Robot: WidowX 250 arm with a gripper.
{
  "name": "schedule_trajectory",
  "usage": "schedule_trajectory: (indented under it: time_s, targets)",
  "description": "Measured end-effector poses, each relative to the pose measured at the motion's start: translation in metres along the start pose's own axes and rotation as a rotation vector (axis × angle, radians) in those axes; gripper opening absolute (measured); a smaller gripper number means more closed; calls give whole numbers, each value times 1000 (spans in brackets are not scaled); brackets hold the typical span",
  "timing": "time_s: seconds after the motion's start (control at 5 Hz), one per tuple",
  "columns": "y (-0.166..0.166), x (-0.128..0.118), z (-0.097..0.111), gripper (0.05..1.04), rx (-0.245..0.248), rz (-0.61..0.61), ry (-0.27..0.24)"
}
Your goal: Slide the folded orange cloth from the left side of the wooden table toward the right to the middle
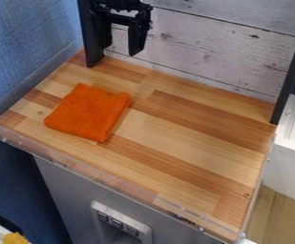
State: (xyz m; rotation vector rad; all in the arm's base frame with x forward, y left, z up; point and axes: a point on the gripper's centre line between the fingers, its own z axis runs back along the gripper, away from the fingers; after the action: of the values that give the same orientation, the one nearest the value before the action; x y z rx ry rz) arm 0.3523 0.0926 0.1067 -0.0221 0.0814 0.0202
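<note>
orange cloth flat and free of the pincer

the orange cloth lies flat on the wooden worktop, spread into a rough square that looks folded, so laying it flat seems done; whether any folding or shifting is left, i cannot judge. the black pincer hangs with its two fingers well apart and nothing between them. measured from the pincer, the cloth sits lower down, nearer the camera and a little to the view's left, with a gap between the two.
</note>
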Motion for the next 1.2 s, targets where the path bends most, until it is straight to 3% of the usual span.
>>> schedule_trajectory:
  time_s: [0.2, 0.4, 0.8, 1.0, 1.2]
  targets:
    - [-2, -5, -12, 998, -6, 73, 14]
    - [0, -15, -13, 999, -3, 183, -7]
    - [5, -43, -13, 997, -5, 444, -95]
    - [8, -55, -14, 948, -11, 563, -128]
    - [8, -63, -26, 664, -7, 658, -134]
